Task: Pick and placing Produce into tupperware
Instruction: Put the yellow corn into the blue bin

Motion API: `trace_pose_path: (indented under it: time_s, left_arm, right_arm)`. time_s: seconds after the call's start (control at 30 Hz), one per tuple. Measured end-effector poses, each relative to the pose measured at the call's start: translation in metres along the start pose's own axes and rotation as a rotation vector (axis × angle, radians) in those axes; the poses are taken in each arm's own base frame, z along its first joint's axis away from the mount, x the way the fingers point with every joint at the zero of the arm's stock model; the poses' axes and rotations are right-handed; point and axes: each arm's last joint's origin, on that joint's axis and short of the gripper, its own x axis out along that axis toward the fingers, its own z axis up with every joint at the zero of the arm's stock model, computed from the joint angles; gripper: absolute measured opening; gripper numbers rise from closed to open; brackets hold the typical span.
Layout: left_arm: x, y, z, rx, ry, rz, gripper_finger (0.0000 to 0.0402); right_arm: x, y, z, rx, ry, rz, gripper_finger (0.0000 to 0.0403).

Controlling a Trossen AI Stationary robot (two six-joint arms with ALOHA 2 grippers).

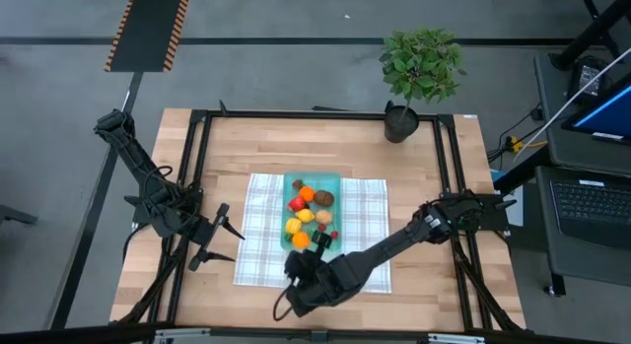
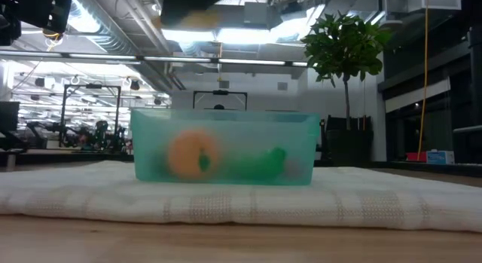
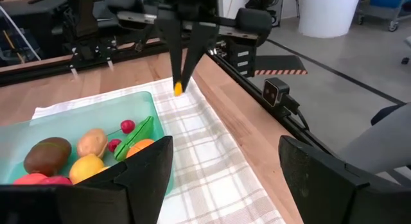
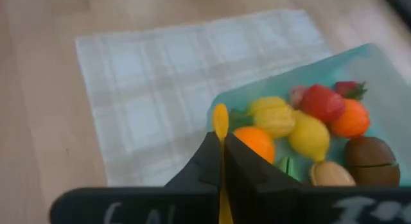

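Observation:
The teal tupperware (image 1: pixel 292 186) stands on a checked cloth (image 1: pixel 258 236) at mid-table and holds several produce pieces, orange, yellow, red and brown (image 4: pixel 308 118). My right gripper (image 1: pixel 315 248) hangs over the container's near end, shut on a thin yellow-orange produce piece (image 4: pixel 220 124). In the left wrist view that piece (image 3: pixel 178 89) shows at the tips of the right fingers, above the cloth beside the container's corner. My left gripper (image 1: pixel 225 240) stands open at the table's left, level and off the cloth, with nothing between its fingers (image 3: pixel 334 179). My right gripper pinches the thin yellow-orange piece (image 4: pixel 221 156) between its two fingers, with one end sticking out past the fingertips (image 3: pixel 186 63). The fingers slant down from the near right. The piece is lifted clear of cloth and container.
A potted green plant (image 1: pixel 419 73) stands at the table's far right corner. Black rails (image 1: pixel 197 167) run along the left and right sides of the table. Bare wood (image 1: pixel 296 142) lies between the cloth and the far edge.

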Motion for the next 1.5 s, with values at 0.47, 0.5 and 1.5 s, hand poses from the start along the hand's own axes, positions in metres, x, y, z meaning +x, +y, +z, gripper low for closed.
trace_pose_path:
  time_s: [0.47,0.5,1.5]
  left_arm:
    - [0.0,0.0,0.0,0.007,0.0,0.0,0.0273]
    - [0.0,0.0,0.0,0.007,0.0,0.0,0.0273]
    - [0.0,0.0,0.0,0.0,-0.001,0.001,0.0273]
  right_arm:
    - [-0.005,0.063,-0.019,0.13,-0.315,0.177,0.0007]
    - [0.001,0.067,-0.023,0.148,-0.335,0.2,0.0007]
    - [-0.003,-0.051,-0.102,0.124,-0.795,0.371,0.0007]
